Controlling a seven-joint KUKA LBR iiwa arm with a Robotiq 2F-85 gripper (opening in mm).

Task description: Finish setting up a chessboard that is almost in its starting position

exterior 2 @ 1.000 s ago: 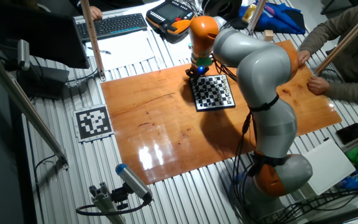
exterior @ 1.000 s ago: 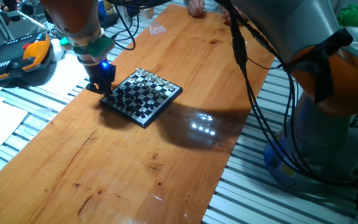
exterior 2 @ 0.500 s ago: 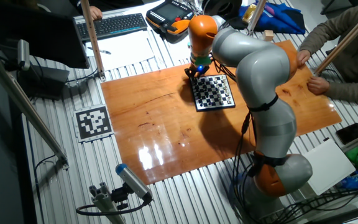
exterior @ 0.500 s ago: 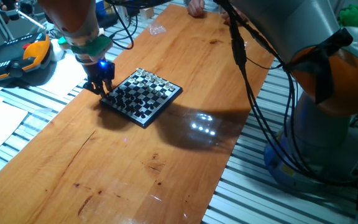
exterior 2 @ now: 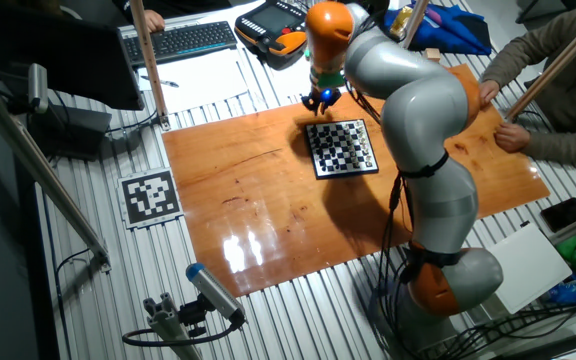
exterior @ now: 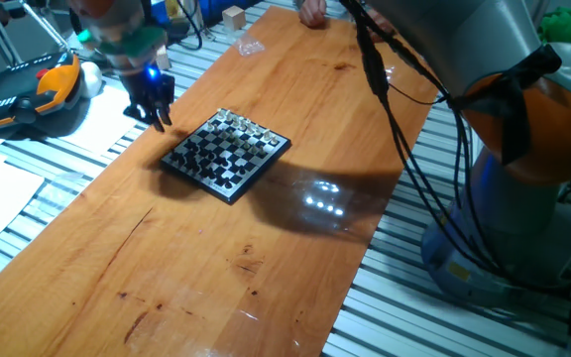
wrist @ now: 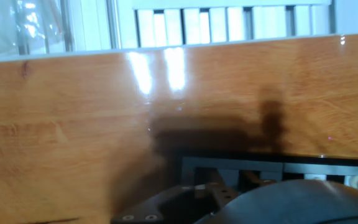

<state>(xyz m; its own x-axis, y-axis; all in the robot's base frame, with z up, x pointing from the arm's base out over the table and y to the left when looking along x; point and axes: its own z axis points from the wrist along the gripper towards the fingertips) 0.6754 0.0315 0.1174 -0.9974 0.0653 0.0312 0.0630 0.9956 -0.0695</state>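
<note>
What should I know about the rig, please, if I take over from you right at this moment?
Gripper: raised above the table's edge, just off the chessboard's corner; the views are too small to show how the jaws stand or whether they hold a piece.
Chessboard: flat on the wooden table, pieces in rows along two opposite sides.
Done: cannot be confirmed, as the pieces are too tiny to check square by square.
Left: inspect the board closely and place any piece that is off its starting square.
</note>
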